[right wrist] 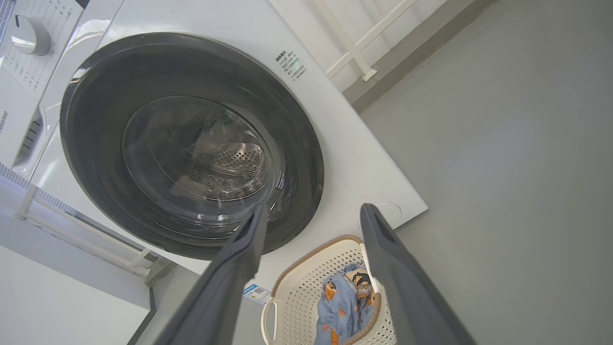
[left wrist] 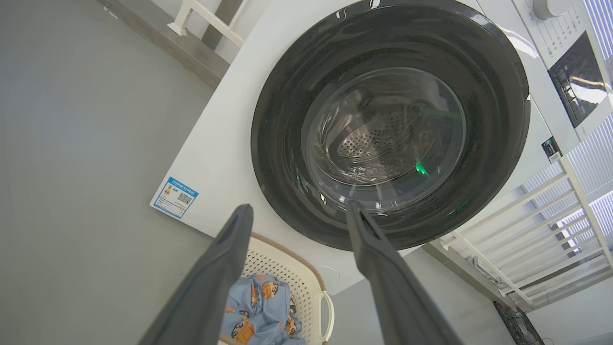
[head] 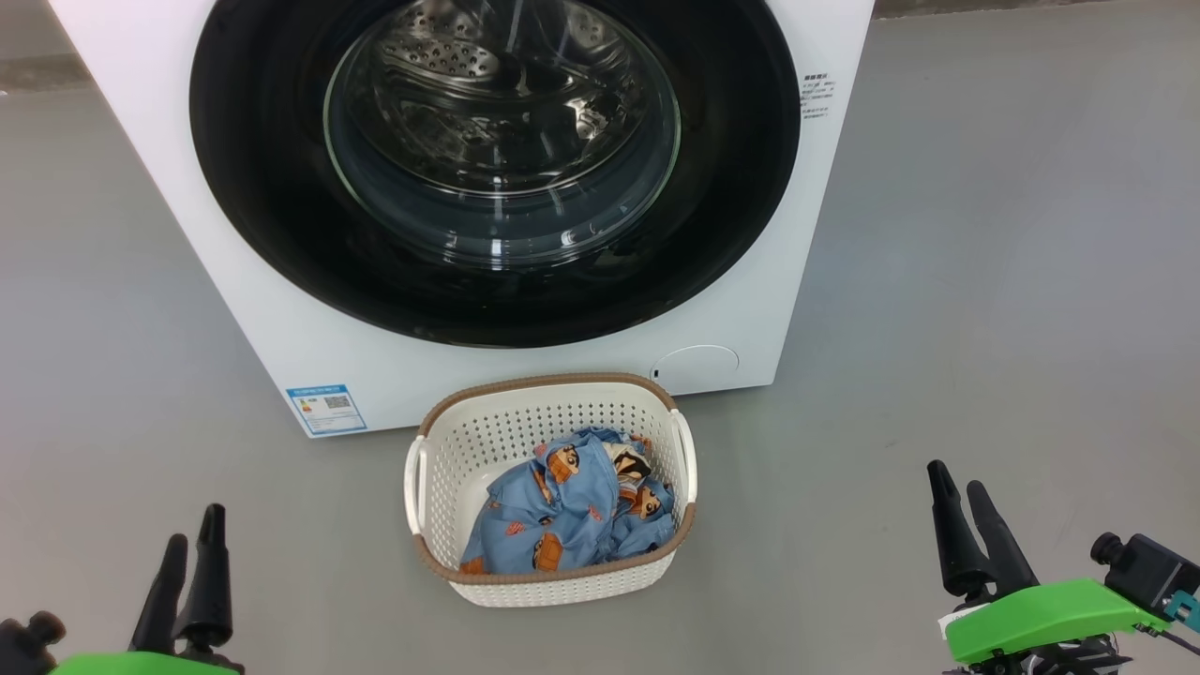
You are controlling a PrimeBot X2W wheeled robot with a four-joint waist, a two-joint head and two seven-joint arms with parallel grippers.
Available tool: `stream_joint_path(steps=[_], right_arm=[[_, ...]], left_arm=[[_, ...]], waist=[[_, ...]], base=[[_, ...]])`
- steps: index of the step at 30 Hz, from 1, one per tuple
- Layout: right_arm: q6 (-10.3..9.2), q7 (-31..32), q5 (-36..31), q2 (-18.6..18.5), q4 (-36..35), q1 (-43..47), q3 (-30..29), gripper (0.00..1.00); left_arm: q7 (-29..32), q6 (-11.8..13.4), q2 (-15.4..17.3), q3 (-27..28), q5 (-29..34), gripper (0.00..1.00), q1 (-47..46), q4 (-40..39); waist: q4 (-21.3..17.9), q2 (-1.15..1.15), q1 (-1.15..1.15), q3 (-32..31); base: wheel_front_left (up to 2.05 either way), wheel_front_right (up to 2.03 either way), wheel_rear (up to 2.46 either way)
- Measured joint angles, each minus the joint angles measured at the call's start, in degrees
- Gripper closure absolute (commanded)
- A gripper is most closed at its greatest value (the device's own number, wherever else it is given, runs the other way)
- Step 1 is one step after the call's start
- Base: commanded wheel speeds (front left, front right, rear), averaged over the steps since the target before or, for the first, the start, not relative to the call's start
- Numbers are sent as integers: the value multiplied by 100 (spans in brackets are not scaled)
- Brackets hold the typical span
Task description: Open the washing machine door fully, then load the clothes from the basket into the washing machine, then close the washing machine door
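Left gripper (head: 194,525) and right gripper (head: 956,478) hang empty, fingers apart, either side of basket (head: 548,382) on floor (head: 984,328), well clear of it. Clothes (head: 572,516) bunched inside basket, toward its near right corner. Just behind it, washing machine (head: 234,309), door (head: 731,187) closed flat against front.

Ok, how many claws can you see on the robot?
2. The left claw is at the lower left of the head view and the right claw at the lower right, both open, one on each side of the basket.
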Motion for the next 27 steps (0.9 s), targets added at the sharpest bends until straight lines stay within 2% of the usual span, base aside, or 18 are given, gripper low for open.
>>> stream_joint_path(steps=[27], right_arm=[[0,-432,-1860,-20,169,-104,210,0]], left_arm=[[-449,-5,353,-407,1692,0,57,4]], waist=[[-9,0,0,-158]], base=[[0,0,0]])
